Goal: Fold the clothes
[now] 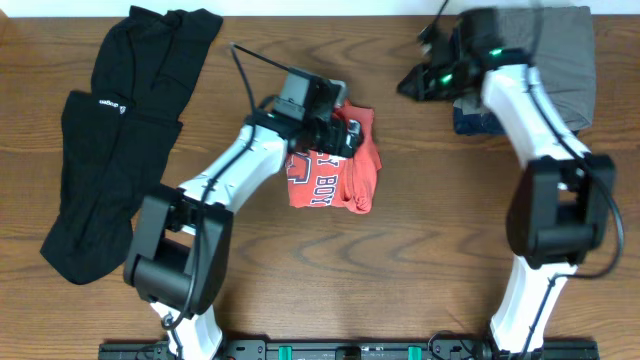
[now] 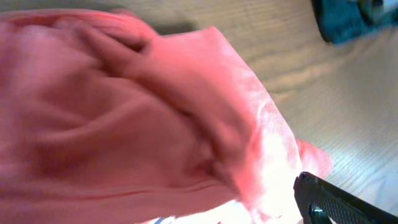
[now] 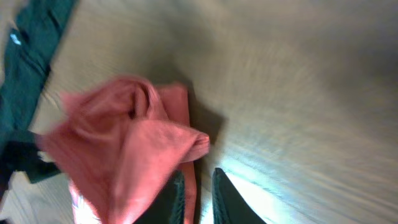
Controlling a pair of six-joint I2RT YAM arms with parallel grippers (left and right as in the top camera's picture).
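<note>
Nearest, at the middle of the overhead frame, the red shirt (image 1: 335,175) lay bunched in a rough half-fold on the table (image 1: 420,250), its lettering showing. Just above it the left gripper (image 1: 322,128) sat at the shirt's top edge. From its wrist, red cloth filled the view close against one black finger (image 2: 339,202), but it hung wide open above the shirt, not holding that edge. At the left the black garment (image 1: 110,160) sprawled unfolded, apparently waiting its turn. Farthest, at the upper right, the right gripper (image 1: 418,80) hung beside a grey cloth (image 1: 565,55) and a dark blue cloth (image 1: 475,122), likely keeping clear. Its fingers (image 3: 176,199) showed a thin gap, too blurred to call clenched or released.
</note>
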